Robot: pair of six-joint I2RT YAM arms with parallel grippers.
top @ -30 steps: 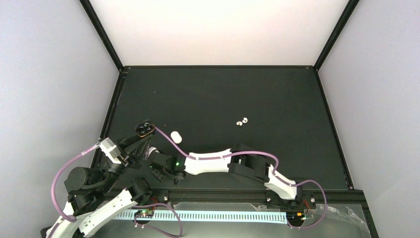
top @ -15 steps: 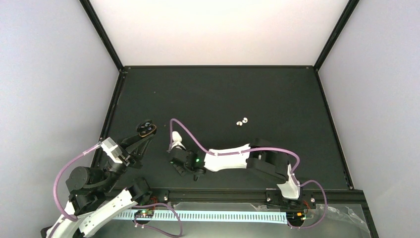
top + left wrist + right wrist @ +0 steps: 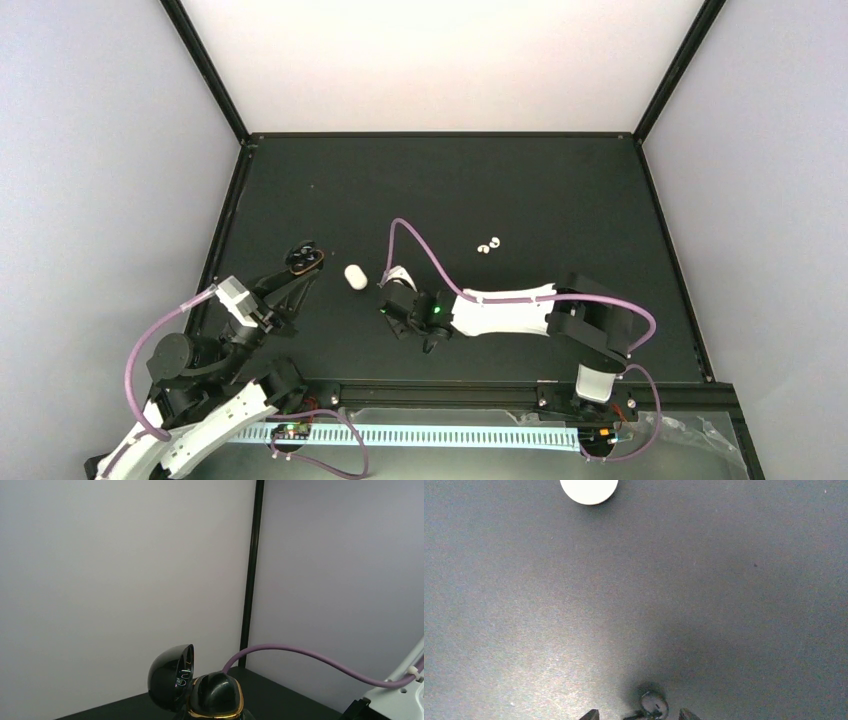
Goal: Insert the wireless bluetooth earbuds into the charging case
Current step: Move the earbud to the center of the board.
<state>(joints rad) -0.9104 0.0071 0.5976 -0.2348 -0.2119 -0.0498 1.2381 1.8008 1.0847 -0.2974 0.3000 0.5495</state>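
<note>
Since each bud is tiny, light, hard-shelled and glossy, we judge it will slip or squirt out of a hard pinch. The hold belongs across its broadest part, with gentle pressure.

Near the table's left edge, the left jaws are pressed together on the black charging case (image 3: 305, 258), whose lid is hinged open above a gold rim. We cannot tell whether it rests on the table. Just right of it, the white case (image 3: 354, 276) lies on the table, apparently closed and free of any grip.

Next along, toward the near edge, the right jaws stand spread and hold nothing. Between their tips lies what we take for 1 black earbud (image 3: 652, 705), small, rounded and shiny.

Further right, about mid-table, the 2 white earbuds (image 3: 488, 244) lie close together, well apart from both arms.

The table (image 3: 560, 180) is matt, dark and flat, so a black bud hardly shows on it. Pale walls and a black frame (image 3: 205, 65) close it in on 3 sides.
</note>
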